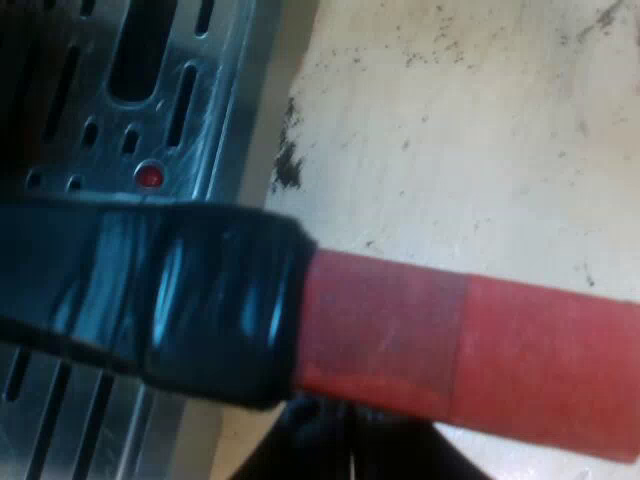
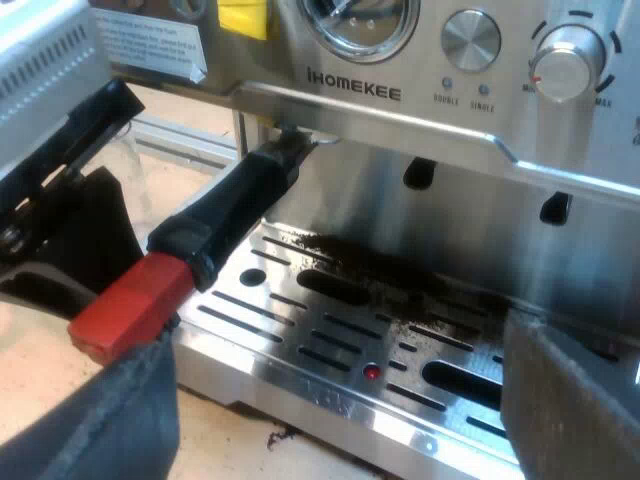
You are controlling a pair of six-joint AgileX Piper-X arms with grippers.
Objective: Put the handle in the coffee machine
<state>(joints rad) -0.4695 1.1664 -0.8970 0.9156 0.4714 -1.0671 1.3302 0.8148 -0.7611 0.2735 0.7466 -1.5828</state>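
The holder's dark handle [image 2: 235, 205] slants down from under the espresso machine's [image 2: 400, 200] front, and its metal end [image 2: 290, 145] sits up at the brew head. The red end [image 2: 125, 310] hangs out past the drip tray's edge. My left gripper [image 2: 75, 215] is right at that red end, touching or nearly so. In the left wrist view the handle's black part [image 1: 180, 300] and red end [image 1: 480, 350] cross close above the tray and the table. My right gripper [image 2: 335, 420] is open in front of the drip tray, holding nothing.
The slotted metal drip tray [image 2: 300, 355] carries spilled coffee grounds and a small red float [image 2: 372, 372]. Above it are two knobs [image 2: 470, 38] and a pressure gauge [image 2: 350, 20]. The pale table [image 1: 480, 130] beside the tray is speckled with grounds.
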